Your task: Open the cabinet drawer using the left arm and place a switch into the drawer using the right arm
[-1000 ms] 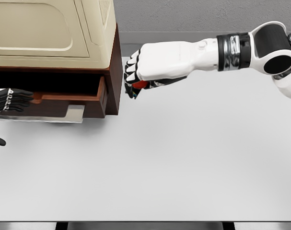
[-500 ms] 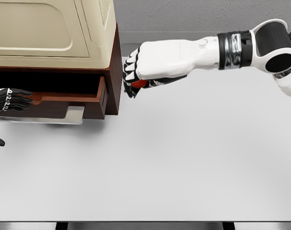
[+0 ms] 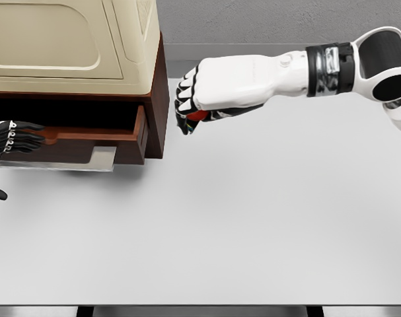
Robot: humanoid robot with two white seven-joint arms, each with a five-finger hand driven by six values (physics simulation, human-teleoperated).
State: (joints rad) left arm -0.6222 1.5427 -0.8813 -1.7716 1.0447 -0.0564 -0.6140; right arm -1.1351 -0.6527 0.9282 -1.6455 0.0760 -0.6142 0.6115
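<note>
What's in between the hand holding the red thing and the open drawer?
In the head view, the cabinet's brown side wall stands between the right hand, shut on the red switch, and the open drawer.

A single head-mounted view looks steeply down and forward from above the near edge of the white desk (image 3: 240, 231). It sits fairly close: the cabinet (image 3: 157, 99) is cropped at the upper left, and a grey wall (image 3: 253, 20) closes off the top.
</note>
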